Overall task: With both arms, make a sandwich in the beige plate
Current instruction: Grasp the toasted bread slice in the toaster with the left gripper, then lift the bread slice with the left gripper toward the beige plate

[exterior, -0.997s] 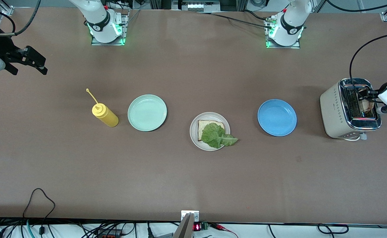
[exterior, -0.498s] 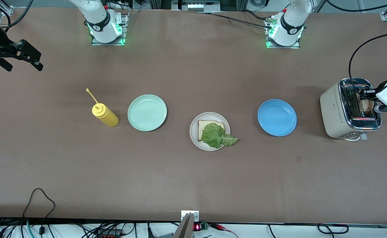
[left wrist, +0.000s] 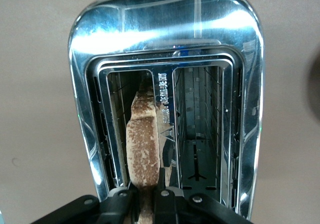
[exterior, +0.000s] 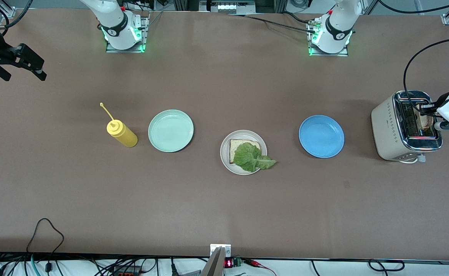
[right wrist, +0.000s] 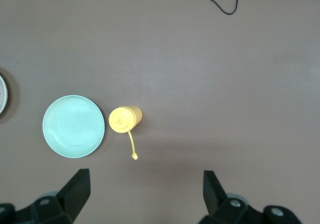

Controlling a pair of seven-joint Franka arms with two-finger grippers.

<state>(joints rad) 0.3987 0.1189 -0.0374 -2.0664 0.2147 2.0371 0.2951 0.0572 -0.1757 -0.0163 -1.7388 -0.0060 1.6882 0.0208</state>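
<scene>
A yellow squeeze bottle stands just beside a mint-green plate.

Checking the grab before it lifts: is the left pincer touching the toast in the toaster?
Touching. The left wrist view shows the left pincer shut on the toast, its fingers pressed against both faces of the slice standing in the toaster slot.

Yellow squeeze bottle: stands toward the right arm's end of the table, its thin cap strap sticking out.
Mint-green plate: just beside the bottle.
Blue plate: toward the left arm's end.
Toaster: shiny top, two slots, maybe switched on.
</scene>
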